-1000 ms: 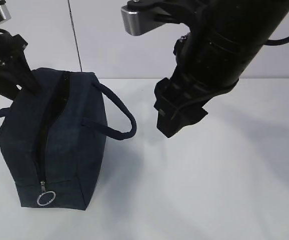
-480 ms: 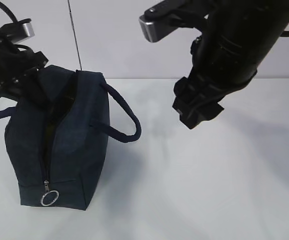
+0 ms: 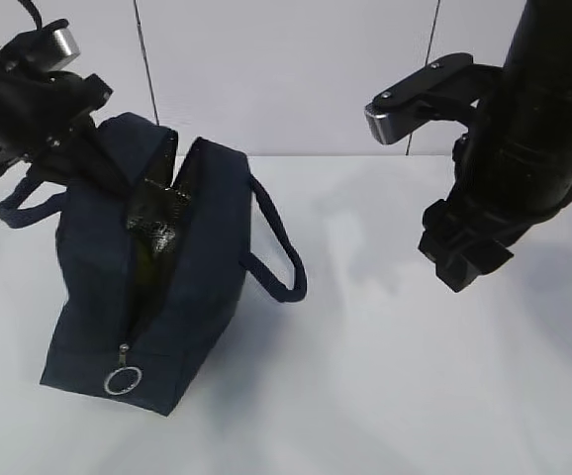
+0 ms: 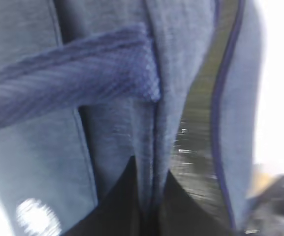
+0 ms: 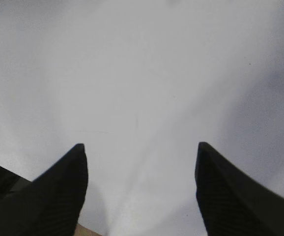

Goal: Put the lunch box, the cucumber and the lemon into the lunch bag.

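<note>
White desk (image 3: pixel 385 396) w/ soft shadows; behind the desk, pale wall panels (image 3: pixel 286 69) split by dark vertical seams.

matt woven cloth lunch bag (image 3: pixel 88 267)

Table (image 3: pixel 385 396): a plain white surface fills the lower part of the exterior view, marked only by soft grey shadows.
Wall (image 3: pixel 286 69): pale panels rise behind the table's far edge.
Seams (image 3: pixel 147 59): two thin dark vertical lines divide the wall panels, one left, one right of centre.
</note>
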Tool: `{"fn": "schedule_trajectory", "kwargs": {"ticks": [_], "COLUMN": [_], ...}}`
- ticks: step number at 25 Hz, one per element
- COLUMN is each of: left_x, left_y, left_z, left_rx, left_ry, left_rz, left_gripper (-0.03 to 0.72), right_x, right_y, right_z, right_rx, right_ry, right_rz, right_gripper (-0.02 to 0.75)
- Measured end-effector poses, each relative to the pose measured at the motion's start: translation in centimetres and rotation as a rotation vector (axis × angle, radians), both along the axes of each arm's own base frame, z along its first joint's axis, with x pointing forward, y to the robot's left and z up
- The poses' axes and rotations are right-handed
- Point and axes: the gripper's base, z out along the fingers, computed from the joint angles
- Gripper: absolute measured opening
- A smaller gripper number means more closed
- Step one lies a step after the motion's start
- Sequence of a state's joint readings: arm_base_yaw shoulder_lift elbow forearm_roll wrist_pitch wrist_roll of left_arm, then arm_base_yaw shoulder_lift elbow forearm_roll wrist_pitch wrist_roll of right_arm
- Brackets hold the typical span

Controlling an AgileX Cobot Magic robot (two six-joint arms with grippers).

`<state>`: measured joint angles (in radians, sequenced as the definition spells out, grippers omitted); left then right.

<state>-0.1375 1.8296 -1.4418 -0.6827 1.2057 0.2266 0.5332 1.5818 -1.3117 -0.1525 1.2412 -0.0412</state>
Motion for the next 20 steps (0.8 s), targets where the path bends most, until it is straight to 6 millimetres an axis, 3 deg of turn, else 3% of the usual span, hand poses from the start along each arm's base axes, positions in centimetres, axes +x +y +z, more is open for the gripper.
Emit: {"fn": "schedule_trajectory", "kwargs": {"ticks": [20], "left_x": [1.2], "left_y": [-4.4], "left_z": [1.7], "left_rx": [-0.377], "left_ry": [-0.087], "left_rz": [0.057], "left_gripper": [-0.003], "right_x": [0.3], "right_y": [-0.3], "right_z": [0.0], "right_rx": [-0.025], "right_ry": [-0.021], "right_rz": [0.003], "right_gripper": [0.494]}}
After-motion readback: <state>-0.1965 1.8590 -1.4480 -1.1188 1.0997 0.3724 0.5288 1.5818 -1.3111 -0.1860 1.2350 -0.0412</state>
